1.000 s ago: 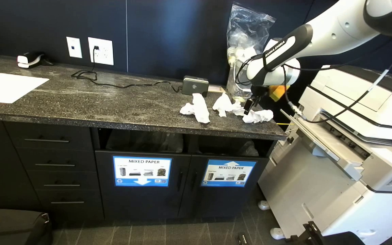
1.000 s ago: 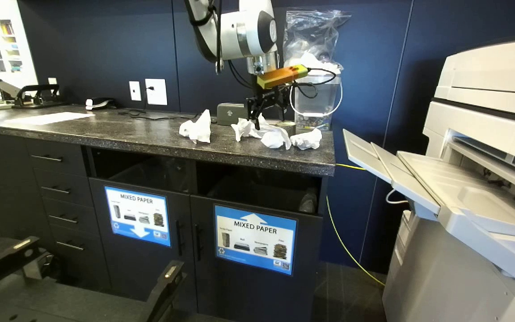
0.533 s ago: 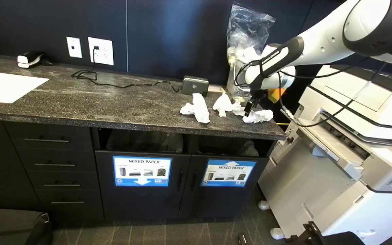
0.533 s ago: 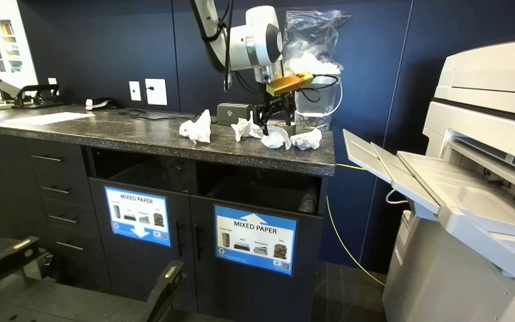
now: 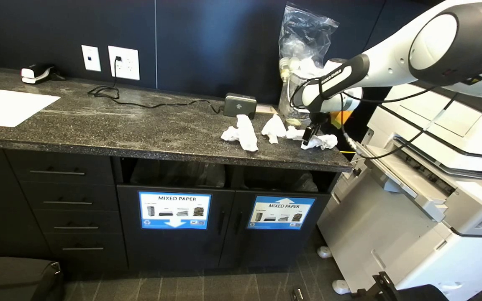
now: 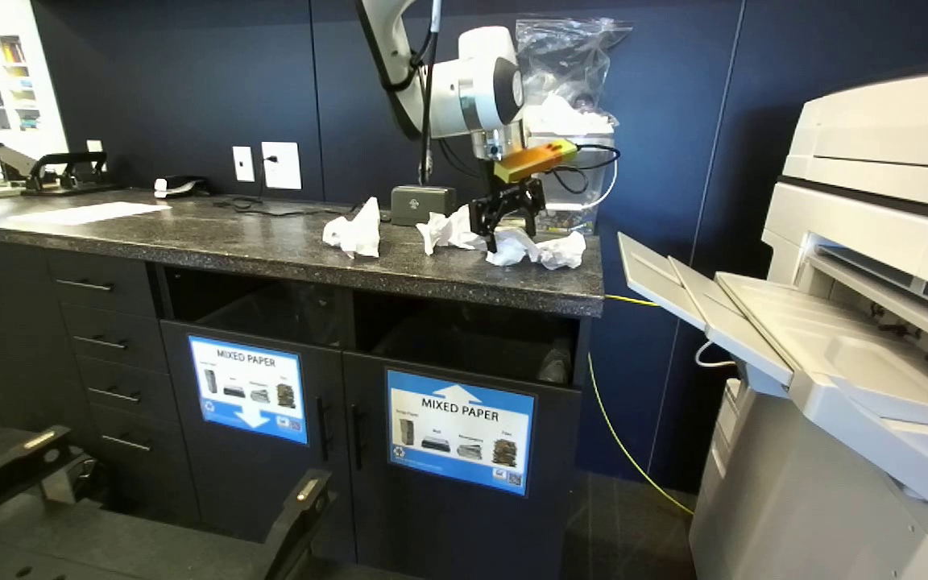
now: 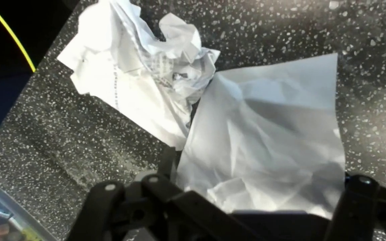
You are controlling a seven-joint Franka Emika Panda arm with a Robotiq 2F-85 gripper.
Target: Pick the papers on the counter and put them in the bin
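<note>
- Wrist view: the gripper has its jaws spread wide, straddling a creased paper (loose between them, not clamped).
- Just beside it or touching, a second wad shows printed lines.
- Farther along the counter, a third wad and a fourth wad lie near a small grey box.
- Beneath the counter, dark cabinet doors carry MIXED PAPER signs.

Paper partly hidden (behind hand).

The end effector points downward, spread wide.
</note>
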